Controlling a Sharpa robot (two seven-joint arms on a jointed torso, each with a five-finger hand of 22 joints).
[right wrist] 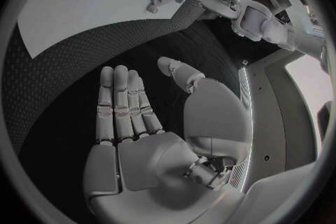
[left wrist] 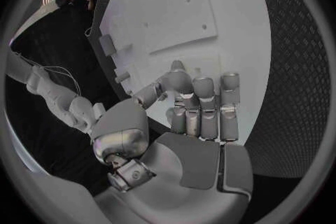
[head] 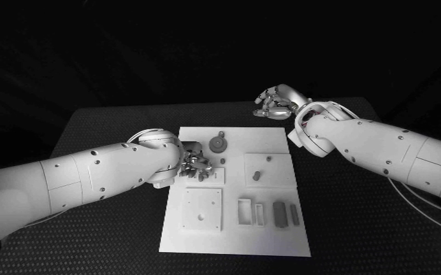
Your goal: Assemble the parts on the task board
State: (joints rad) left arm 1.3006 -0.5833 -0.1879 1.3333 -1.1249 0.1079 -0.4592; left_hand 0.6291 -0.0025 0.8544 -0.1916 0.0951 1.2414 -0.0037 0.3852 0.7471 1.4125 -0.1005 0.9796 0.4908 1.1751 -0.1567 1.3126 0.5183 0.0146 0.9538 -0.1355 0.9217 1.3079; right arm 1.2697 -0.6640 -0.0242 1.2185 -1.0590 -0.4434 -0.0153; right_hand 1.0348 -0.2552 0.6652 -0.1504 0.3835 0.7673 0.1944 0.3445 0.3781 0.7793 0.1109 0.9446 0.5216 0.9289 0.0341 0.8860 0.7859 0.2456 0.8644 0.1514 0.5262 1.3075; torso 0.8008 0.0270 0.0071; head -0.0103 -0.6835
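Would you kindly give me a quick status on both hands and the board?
Left robot hand down on the task board, fingers curled, grasp unclear. Right robot hand open, off the board beyond its far edge. Round part lies untouched. Nothing blocking.

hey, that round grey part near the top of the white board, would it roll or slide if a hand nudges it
The round part seems to lie flat on the task board, so it would likely slide rather than roll. Its small side tab probably blocks rolling too. It looks stiff and light, and the board looks smooth.

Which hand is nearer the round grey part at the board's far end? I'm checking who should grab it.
Left. The left hand sits over the task board just beside the round part; the right hand hovers off the board's far corner.
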